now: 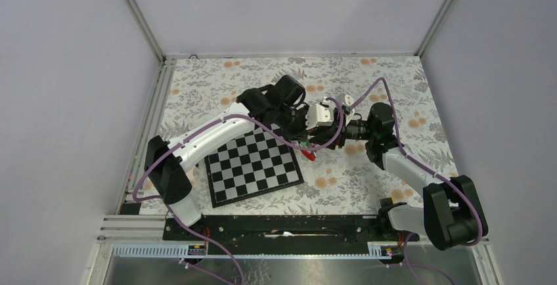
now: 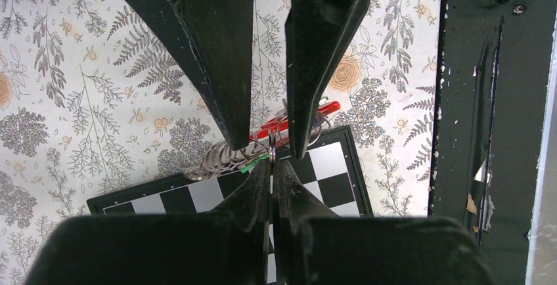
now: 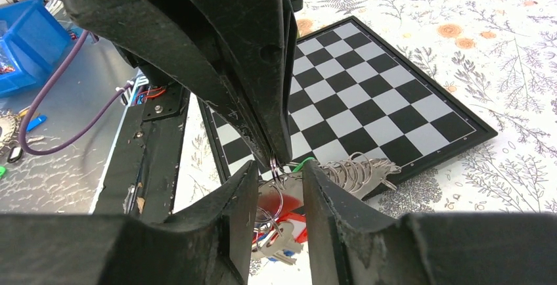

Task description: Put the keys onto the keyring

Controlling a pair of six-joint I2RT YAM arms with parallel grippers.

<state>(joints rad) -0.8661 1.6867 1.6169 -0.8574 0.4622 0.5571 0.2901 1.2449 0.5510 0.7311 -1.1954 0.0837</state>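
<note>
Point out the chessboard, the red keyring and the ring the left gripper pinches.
chessboard (image 3: 368, 94): right wrist view, middle of its chequered top.
keyring (image 2: 330, 108): left wrist view, its red end.
metal ring (image 2: 271, 146): left wrist view, its thin upright edge.

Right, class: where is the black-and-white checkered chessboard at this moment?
In the top view, the chessboard lies flat on the floral-patterned table, left of centre, with the red keyring just off its right edge.

Bright, even light from above, soft pale shadows, far things sharp, very close dark things blurry.
</note>
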